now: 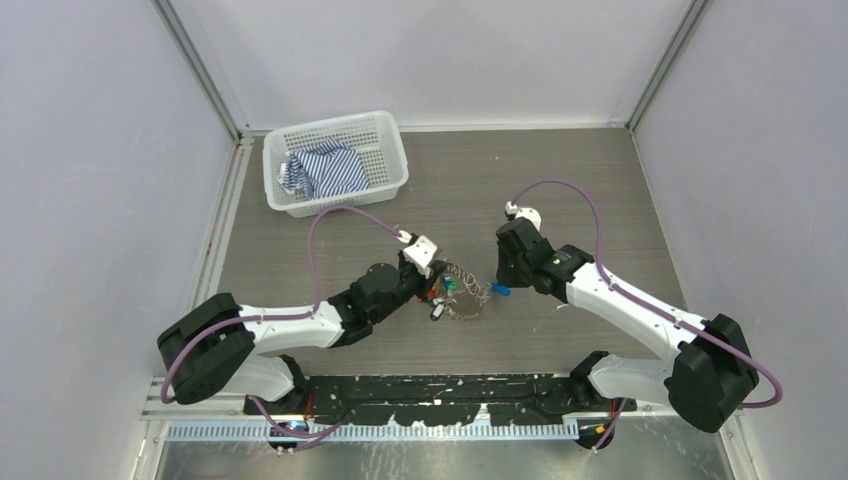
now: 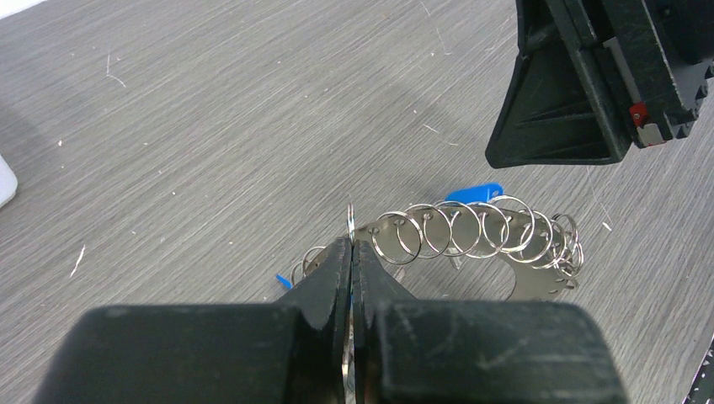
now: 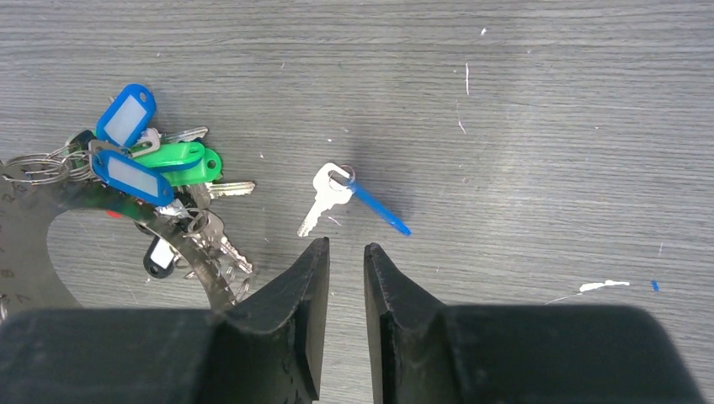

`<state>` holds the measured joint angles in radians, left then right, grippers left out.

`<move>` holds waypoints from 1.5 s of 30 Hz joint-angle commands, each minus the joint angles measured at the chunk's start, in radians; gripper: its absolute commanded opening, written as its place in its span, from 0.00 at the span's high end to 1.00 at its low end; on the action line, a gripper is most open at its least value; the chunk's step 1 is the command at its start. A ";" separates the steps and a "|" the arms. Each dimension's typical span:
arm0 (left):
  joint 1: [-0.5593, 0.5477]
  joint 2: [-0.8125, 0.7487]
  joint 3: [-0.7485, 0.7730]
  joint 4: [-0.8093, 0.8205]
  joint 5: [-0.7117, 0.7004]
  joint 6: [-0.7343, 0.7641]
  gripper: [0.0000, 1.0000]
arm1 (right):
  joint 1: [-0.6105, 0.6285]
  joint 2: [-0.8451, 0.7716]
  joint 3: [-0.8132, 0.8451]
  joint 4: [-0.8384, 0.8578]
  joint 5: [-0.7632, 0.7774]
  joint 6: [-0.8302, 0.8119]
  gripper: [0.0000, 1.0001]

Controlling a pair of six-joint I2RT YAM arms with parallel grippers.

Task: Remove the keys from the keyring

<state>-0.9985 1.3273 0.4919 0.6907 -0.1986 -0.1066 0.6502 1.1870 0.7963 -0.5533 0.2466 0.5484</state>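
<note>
From above, the keyring (image 1: pixel 463 291) lies on the tabletop (image 1: pixel 560 180) between the two arms. The left hand (image 1: pixel 436 286) meets it from the left, with the arm stretched low and slanting in from the near corner. The right hand (image 1: pixel 497 282) stands just right of the keyring, pitched downward from a bent elbow. A white mesh basket (image 1: pixel 385 135) holding a striped cloth (image 1: pixel 322 170) sits well beyond the keyring, off to its left.

On the left wrist camera, the left hand (image 2: pixel 352 246) is pinched tight on the thin edge of the keyring (image 2: pixel 539 284). The ring curves away to the right, strung with small split rings (image 2: pixel 446 231). The right hand (image 2: pixel 589 84) hangs past its far side.

On the right wrist camera, the right hand (image 3: pixel 345 247) holds nothing, and its fingers are a narrow gap apart. The keys (image 3: pixel 160 164), tagged blue and green, bunch on the keyring (image 3: pixel 17 236) at left. One loose key (image 3: pixel 324 195) with a blue tag (image 3: pixel 379 208) lies clear of the keyring to its right. It sits just ahead of the fingertips, with its long axis slanting across the gap between them. I'd judge the right hand the free one for the next pull, and the remaining keys lie to its left on the ring.
</note>
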 commanded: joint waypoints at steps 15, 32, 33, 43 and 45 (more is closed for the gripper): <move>0.015 0.009 0.029 0.079 0.034 -0.026 1.00 | -0.008 -0.080 0.117 -0.032 -0.058 -0.022 0.16; 0.000 0.020 -0.009 0.129 0.194 0.054 1.00 | -0.005 -0.135 0.188 -0.059 -0.279 0.036 0.08; -0.003 0.022 -0.010 0.129 0.194 0.058 1.00 | -0.006 -0.132 0.188 -0.060 -0.297 0.041 0.09; -0.012 0.021 -0.020 0.127 0.161 0.042 1.00 | 0.012 -0.113 0.140 -0.010 -0.405 0.034 0.31; -0.013 0.011 -0.012 0.115 0.165 0.035 1.00 | 0.024 -0.104 0.125 0.016 -0.415 0.025 0.32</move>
<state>-1.0080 1.3556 0.4690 0.7486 -0.0128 -0.0685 0.6537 1.0779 0.9363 -0.6067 -0.1108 0.5922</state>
